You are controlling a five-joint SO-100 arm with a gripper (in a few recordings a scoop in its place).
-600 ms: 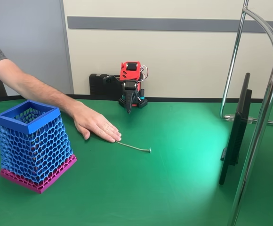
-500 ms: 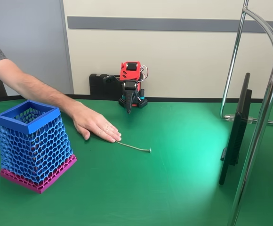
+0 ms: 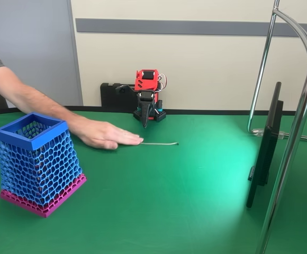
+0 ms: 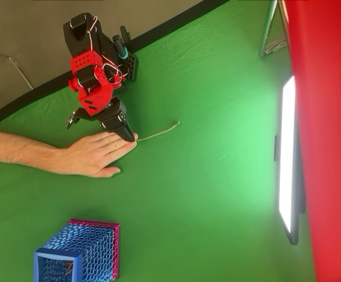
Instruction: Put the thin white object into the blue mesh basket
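The green bench (image 3: pixel 196 201) carries the blue mesh basket (image 3: pixel 37 161) at about 8 o'clock in the fixed view, upright and well apart from the other items. A person's hand (image 3: pixel 103 136) lies flat on the bench near centre, fingertips touching the left end of the thin white object (image 3: pixel 160 143), which lies flat and extends toward 3 o'clock. The red and black arm (image 3: pixel 147 92) stands at 12 o'clock with the jaws (image 3: pixel 145 123) pointing down and drawn together, grasping nothing, their tip above the person's fingertips in the overhead view (image 4: pixel 129 136).
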